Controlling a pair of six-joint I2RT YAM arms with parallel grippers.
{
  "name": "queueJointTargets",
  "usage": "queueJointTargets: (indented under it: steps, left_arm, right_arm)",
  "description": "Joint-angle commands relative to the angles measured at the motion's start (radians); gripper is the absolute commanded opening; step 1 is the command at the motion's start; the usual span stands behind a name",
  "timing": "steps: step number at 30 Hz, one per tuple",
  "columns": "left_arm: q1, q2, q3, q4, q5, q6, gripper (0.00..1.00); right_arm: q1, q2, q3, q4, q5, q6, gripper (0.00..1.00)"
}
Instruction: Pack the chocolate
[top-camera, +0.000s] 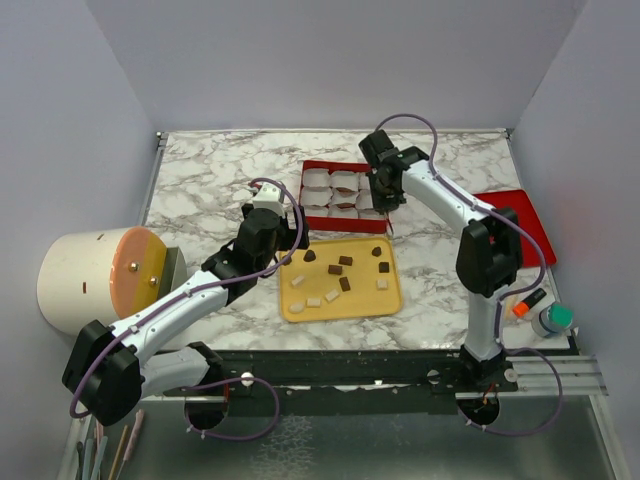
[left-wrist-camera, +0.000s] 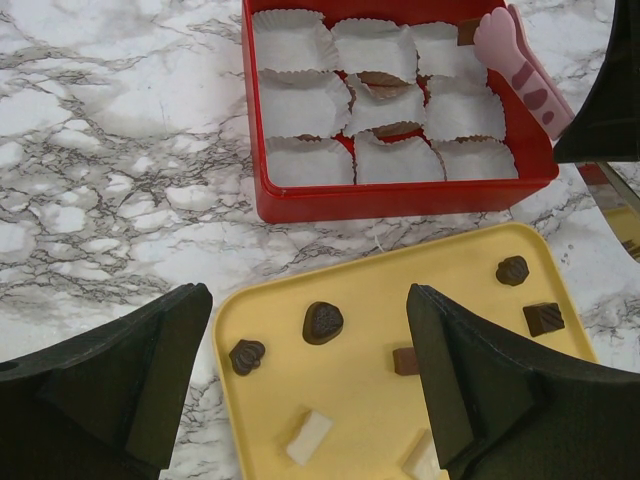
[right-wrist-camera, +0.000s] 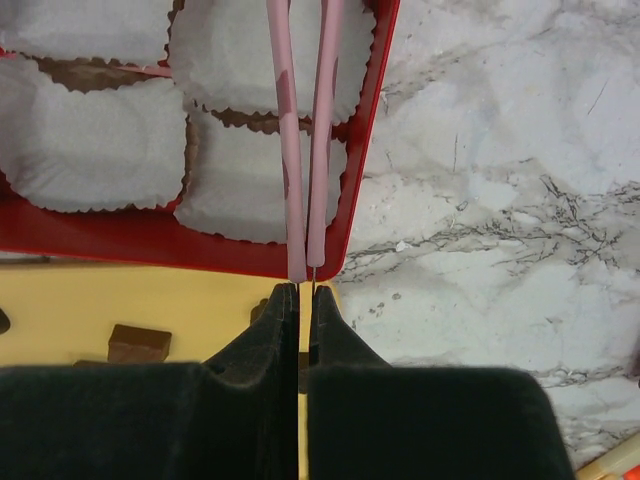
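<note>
your left gripper (left-wrist-camera: 305, 380) hung, jaws spread, over the yellow tray (left-wrist-camera: 370, 290) near the desk's near edge, where the chocolate (left-wrist-camera: 323, 322) lay. your right gripper (right-wrist-camera: 300, 300) pinched pink tongs (right-wrist-camera: 282, 120) over the red box (left-wrist-camera: 400, 197).

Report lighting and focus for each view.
Top view: even, soft light, faint shadows, no glare on the table. Left wrist: yellow tray and red box sharp, own jaws black, featureless. Right wrist: pink tongs crisp, jaws a dark mass.
</note>
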Motion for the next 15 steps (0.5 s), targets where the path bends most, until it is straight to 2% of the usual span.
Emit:
queueJointTargets:
  steps: [1, 6, 9, 12, 15]
  left_arm:
    - [-0.004, -0.004, -0.006, 0.013, -0.016, 0.011, 0.89]
    - [-0.004, -0.003, -0.006, 0.011, -0.020, 0.013, 0.89]
    - [-0.003, -0.002, -0.007, 0.011, -0.021, 0.013, 0.89]
    - [-0.002, 0.000, -0.006, 0.011, -0.020, 0.012, 0.89]
    - [-0.003, 0.000, -0.007, 0.011, -0.019, 0.011, 0.89]
  right_arm:
    - [-0.015, 0.036, 0.055, 0.025, -0.021, -0.028, 0.01]
    - [-0.024, 0.079, 0.099, 0.010, -0.025, -0.037, 0.04]
    - [-0.025, 0.090, 0.105, 0.009, -0.025, -0.038, 0.17]
    - [-0.029, 0.093, 0.102, 0.011, -0.024, -0.036, 0.23]
    - [-0.033, 0.093, 0.093, 0.014, -0.024, -0.036, 0.24]
